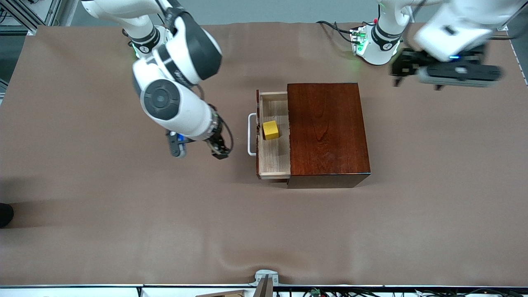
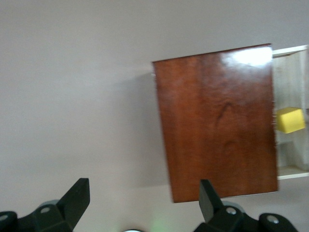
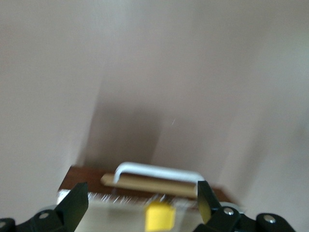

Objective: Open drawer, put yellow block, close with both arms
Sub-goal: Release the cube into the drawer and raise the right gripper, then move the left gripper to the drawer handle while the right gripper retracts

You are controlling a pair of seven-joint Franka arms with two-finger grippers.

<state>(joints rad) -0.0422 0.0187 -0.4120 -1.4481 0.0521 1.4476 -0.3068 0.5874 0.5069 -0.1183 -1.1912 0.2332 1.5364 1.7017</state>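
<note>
Drawer is seen pulled partway out of the dark wooden box, its white handle facing the right arm's end of the worktop. The tray's long axis runs from nearer the front camera to farther; its slide axis runs along the worktop between the arms' ends.

Yellow block is found lying in the tray, released, near the drawer front.

Right hand is held over bare worktop beside the handle, fingers spread, nothing grasped.

Left hand is moving, fingers released, over the worktop near its own base.

Step judged: closing. The front is best pushed squarely along the slide axis, box braced by the left hand
</note>
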